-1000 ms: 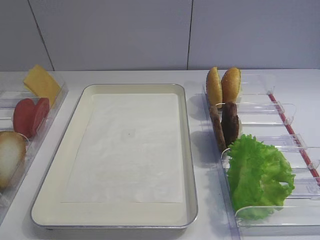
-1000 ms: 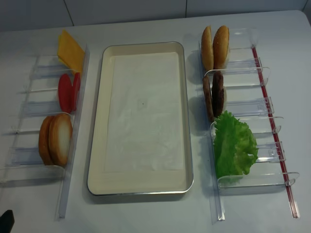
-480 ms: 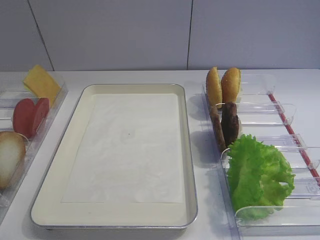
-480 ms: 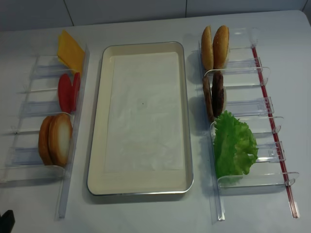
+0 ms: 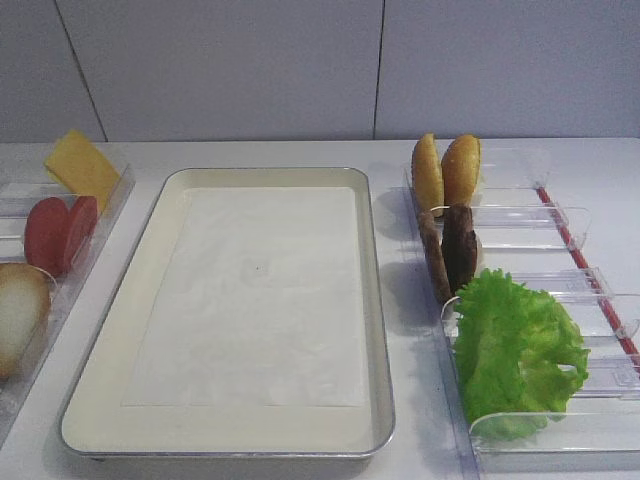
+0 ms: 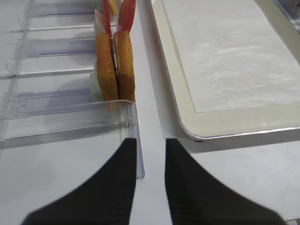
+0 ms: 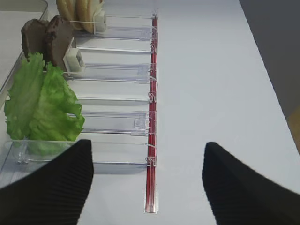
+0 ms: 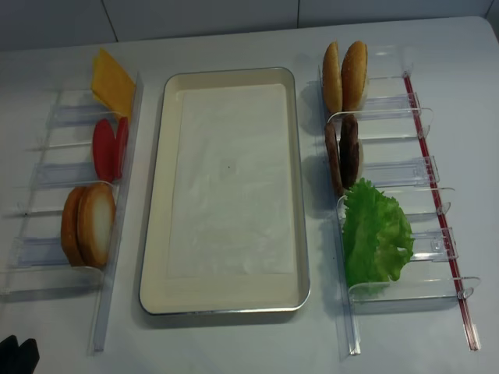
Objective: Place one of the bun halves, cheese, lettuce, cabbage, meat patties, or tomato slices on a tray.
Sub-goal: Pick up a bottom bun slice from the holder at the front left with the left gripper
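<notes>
Left gripper [image 6: 149,180], jaws nearly closed and empty — open wide, then straddle the pale-faced bun half [image 6: 125,63] in the left holder; tray [image 6: 187,122] bare.

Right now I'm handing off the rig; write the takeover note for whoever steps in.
Left gripper: slightly open, empty, hovering near the end of the left holder.
Right gripper: open, empty, above the right holder near the lettuce.
Tray: only its paper liner, no food on it.
Left holder: cheese, tomato slices, bun halves.
Right holder: golden bun halves, meat patties, lettuce.
Done: nothing placed.
Left: pick one ingredient and set it on the tray.
</notes>
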`<state>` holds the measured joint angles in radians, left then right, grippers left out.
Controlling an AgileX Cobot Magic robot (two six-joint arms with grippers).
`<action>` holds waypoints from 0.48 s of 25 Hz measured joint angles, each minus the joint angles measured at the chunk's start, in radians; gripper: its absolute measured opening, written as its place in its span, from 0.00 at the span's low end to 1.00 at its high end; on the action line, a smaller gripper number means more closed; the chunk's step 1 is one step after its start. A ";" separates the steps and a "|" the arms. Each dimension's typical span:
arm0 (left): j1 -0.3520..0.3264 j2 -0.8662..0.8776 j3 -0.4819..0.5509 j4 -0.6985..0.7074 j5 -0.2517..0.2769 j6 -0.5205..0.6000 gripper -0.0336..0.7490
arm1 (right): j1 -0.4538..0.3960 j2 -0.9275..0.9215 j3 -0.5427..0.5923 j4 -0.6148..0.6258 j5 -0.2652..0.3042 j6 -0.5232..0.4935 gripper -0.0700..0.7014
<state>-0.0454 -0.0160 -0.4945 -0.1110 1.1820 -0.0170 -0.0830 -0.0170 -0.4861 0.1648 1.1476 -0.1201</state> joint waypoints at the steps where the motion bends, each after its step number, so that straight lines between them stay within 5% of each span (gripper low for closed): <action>1: 0.000 0.000 0.000 -0.002 0.000 0.000 0.24 | 0.000 0.000 0.000 0.000 -0.002 0.000 0.74; 7: 0.000 0.000 0.000 -0.002 0.003 -0.005 0.30 | 0.000 0.000 0.000 0.000 -0.002 0.000 0.74; 12: 0.000 0.116 -0.070 -0.002 0.087 -0.005 0.47 | 0.000 0.000 0.000 0.000 -0.002 0.000 0.74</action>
<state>-0.0454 0.0997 -0.5642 -0.1131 1.2688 -0.0216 -0.0830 -0.0170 -0.4861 0.1648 1.1458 -0.1201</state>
